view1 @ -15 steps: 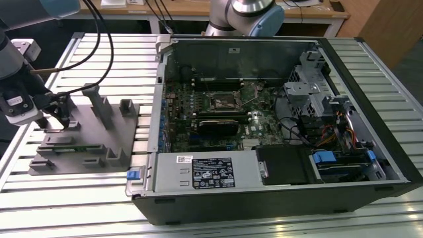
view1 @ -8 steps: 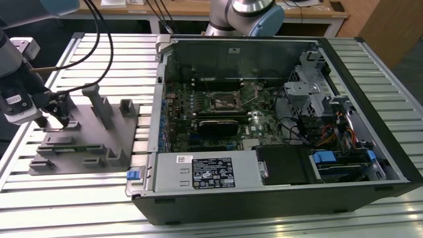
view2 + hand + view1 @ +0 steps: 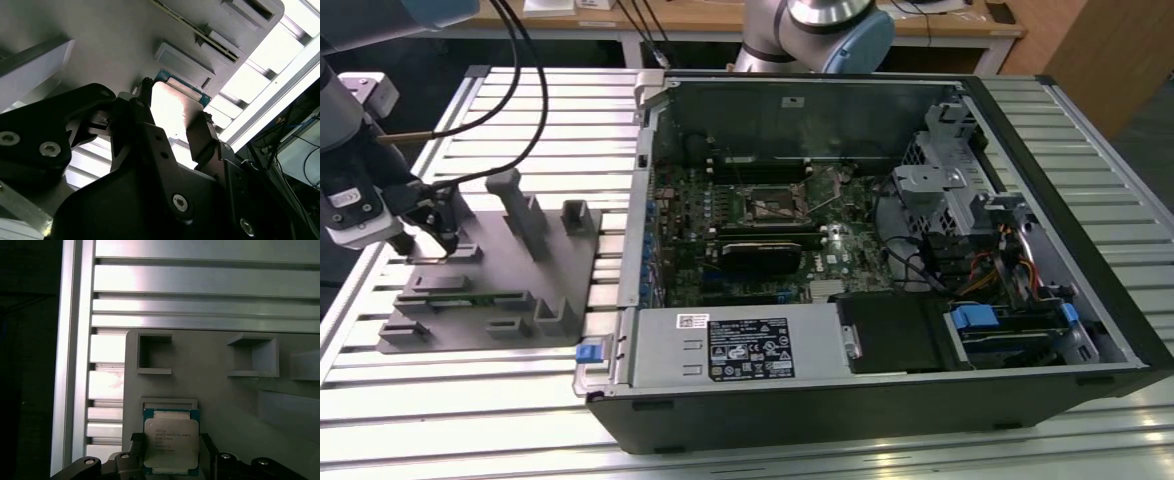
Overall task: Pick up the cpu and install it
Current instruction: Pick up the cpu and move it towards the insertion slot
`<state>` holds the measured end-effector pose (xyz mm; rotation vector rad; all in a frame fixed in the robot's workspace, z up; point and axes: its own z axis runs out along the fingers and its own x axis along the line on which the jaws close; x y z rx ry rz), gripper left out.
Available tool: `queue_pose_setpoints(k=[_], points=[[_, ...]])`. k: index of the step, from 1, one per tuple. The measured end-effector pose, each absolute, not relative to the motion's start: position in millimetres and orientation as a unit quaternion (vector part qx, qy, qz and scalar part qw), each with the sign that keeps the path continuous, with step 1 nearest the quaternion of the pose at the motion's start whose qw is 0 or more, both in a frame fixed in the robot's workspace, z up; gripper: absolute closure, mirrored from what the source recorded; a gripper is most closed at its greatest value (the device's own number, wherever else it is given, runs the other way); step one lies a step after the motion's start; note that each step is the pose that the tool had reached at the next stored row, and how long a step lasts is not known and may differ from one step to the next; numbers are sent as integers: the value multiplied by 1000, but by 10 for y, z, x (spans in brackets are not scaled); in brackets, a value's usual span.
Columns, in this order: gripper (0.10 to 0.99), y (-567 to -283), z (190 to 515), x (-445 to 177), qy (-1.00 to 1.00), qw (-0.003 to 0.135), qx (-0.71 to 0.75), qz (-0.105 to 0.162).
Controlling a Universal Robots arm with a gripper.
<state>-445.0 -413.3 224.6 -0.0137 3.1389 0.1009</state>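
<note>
The cpu [image 3: 170, 442] is a small square chip with a pale metal top. It lies over a shallow framed recess of the grey fixture [image 3: 220, 390]. In both wrist views my gripper [image 3: 171, 452] has a dark finger against each of two opposite edges of the chip, shut on it. The second wrist view shows the cpu [image 3: 175, 107] between the two fingers [image 3: 200, 137]. In the exterior view my gripper [image 3: 434, 235] is down at the fixture [image 3: 494, 275] at the exterior view's left. The dark framed socket [image 3: 770, 203] sits on the motherboard inside the open computer case [image 3: 1067, 200].
Upright grey posts [image 3: 520, 205] and small blocks rise from the fixture close to my gripper. The slatted aluminium table [image 3: 467, 420] carries both fixture and case. A grey box with a white label [image 3: 734, 345] fills the case's front. Black cables [image 3: 520, 60] hang over the table.
</note>
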Motion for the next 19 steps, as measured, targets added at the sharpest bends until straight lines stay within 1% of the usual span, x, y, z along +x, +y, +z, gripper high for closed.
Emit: queue_pose_setpoints(k=[19], points=[[557,-4130,2309,-4450,999,0,-4,32]])
